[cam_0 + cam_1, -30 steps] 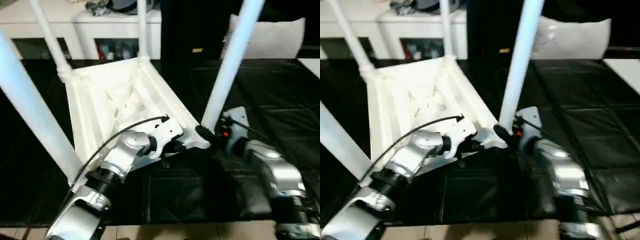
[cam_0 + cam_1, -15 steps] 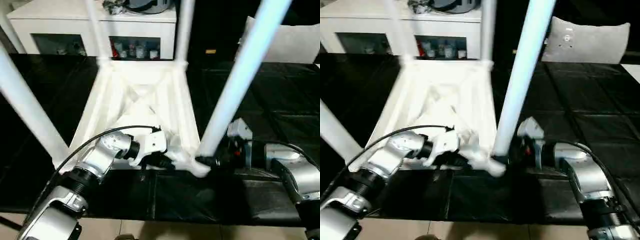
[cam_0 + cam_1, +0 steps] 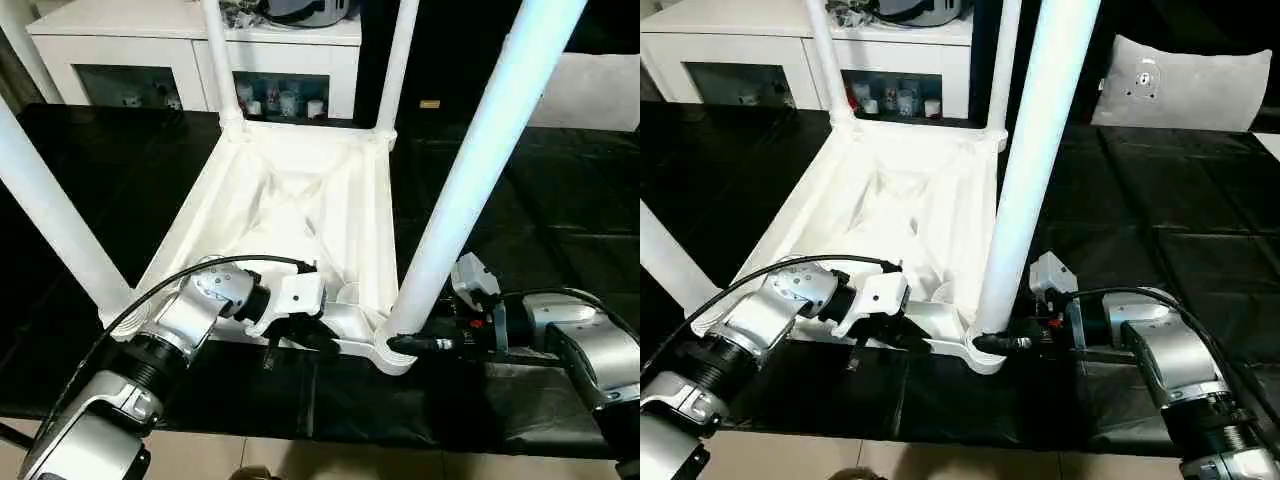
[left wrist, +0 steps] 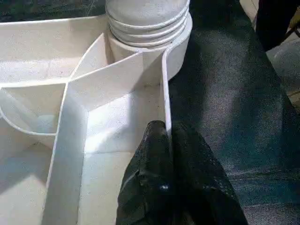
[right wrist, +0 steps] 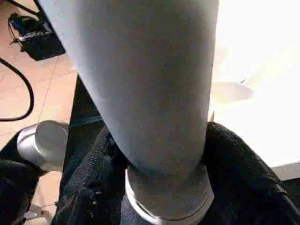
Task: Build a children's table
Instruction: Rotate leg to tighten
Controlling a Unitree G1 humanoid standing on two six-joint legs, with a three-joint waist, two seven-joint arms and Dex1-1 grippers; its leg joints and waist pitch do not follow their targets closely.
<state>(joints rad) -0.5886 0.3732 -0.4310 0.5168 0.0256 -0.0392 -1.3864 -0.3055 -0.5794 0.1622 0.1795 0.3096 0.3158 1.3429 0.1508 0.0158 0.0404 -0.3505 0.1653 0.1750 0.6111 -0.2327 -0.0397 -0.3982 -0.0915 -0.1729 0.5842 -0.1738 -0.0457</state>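
From the head views, the children's table point(image 3: 300, 215) lies upside down on the black-covered desk point(image 3: 560, 200), near its front edge, all four legs pointing up. The left end effector point(image 3: 318, 342) pinches the tabletop's near rim. The right end effector point(image 3: 408, 343) reaches the base of the near right leg point(image 3: 470, 170).

Left wrist view: the black fingers point(image 4: 154, 164) are clenched on a thin rib wall.

Right wrist view: the fingers point(image 5: 234, 164) flank the leg's base, grasping it.

- White plastic children's table point(image 3: 300, 205), upside down, ribbed underside and tube legs all white.
- Large worktable cover point(image 3: 560, 200): glossy black.
- Robot forearms point(image 3: 590, 345): silver; gripper fingers point(image 4: 161, 187) black.
- Cabinet point(image 3: 130, 30) behind: white.
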